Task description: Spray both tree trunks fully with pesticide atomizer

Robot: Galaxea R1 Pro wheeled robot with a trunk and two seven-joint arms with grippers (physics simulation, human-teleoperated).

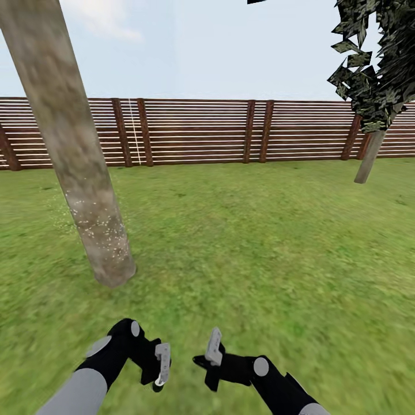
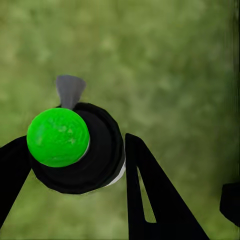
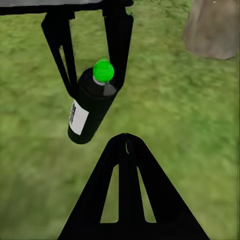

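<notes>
Held between the fingers of the left gripper [image 3: 92, 65]: the pesticide atomizer [image 3: 90, 107], a black bottle with a white label and a bright green cap, hanging tilted above the grass. Seen from the left wrist: green cap [image 2: 58, 137] end-on, grey nozzle [image 2: 69, 90] jutting past it, a black finger [image 2: 150, 195] pressed to each side of the body. In the head view, left gripper [image 1: 160, 364] low and left of centre, closed on the bottle, with the right gripper [image 1: 211, 357] just beside it; the right one stands closed, with both black fingers [image 3: 126, 195] showing tip to tip from its own wrist.

Ahead and to the left, close by: a thick, pale mottled tree trunk [image 1: 75, 150], leaning in the frame, lower part speckled with fine white dots. Further off to the right: a second tree [image 1: 374, 75], dark angular leaves above a slim grey trunk [image 1: 368, 157].

Underfoot, blurry green lawn [image 1: 259, 242]. Behind, a brown slatted fence [image 1: 196, 131] across the whole width, pale blue sky above.
</notes>
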